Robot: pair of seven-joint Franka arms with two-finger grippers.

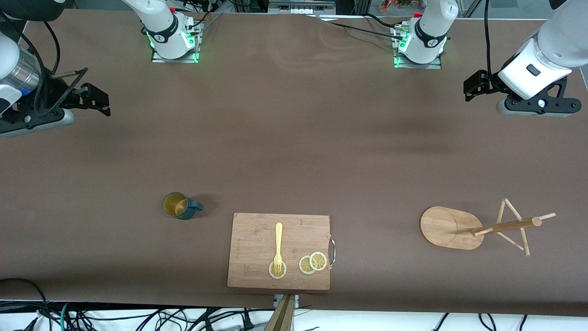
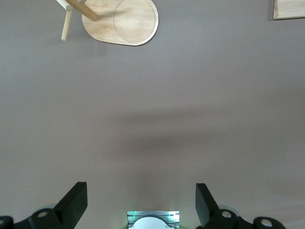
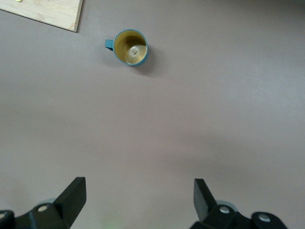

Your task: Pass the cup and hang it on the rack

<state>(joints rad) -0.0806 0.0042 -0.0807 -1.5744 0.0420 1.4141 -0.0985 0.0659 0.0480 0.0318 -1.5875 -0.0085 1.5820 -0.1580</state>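
Note:
The dark teal cup (image 1: 181,205) with a mustard-yellow inside stands upright on the brown table, handle toward the cutting board; it also shows in the right wrist view (image 3: 130,47). The bamboo rack (image 1: 448,227) stands on its oval base toward the left arm's end, its pole and pegs (image 1: 507,225) bare; the left wrist view shows its base (image 2: 126,21). My right gripper (image 1: 98,102) is open and empty, high over the right arm's end of the table (image 3: 139,195). My left gripper (image 1: 473,87) is open and empty, high over the left arm's end (image 2: 141,198).
A rectangular wooden cutting board (image 1: 257,239) lies between cup and rack, near the front table edge, its corner showing in both wrist views (image 2: 288,8) (image 3: 45,12). On it lie a yellow fork (image 1: 278,246) and lemon slices (image 1: 312,263). Cables hang beside the table's front edge.

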